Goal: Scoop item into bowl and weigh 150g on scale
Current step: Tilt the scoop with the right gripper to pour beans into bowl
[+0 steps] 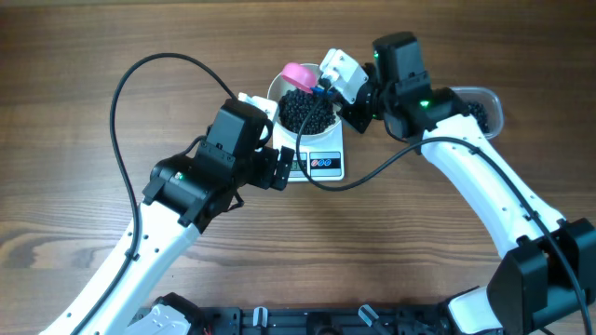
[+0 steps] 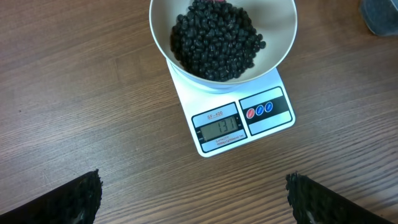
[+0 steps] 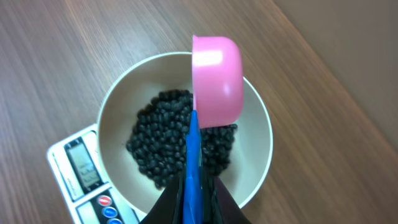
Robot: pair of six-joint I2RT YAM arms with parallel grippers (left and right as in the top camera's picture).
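The white bowl [image 1: 276,93] stands on the white scale [image 1: 326,164] and holds a pile of black pellets, the item [image 1: 307,110]. In the left wrist view the scale's [image 2: 267,124] display seems to read 131. My right gripper [image 3: 194,199] is shut on the blue handle [image 3: 193,155] of a pink scoop [image 3: 216,78]. The scoop hangs over the bowl [image 3: 118,106] with its cup turned on its side above the item [image 3: 158,140]. My left gripper [image 2: 193,202] is open and empty. It hovers over bare table in front of the scale.
A clear plastic tub [image 1: 484,104] with more black pellets stands at the back right, partly hidden behind my right arm. A black cable loops over the wooden table at the left [image 1: 121,102].
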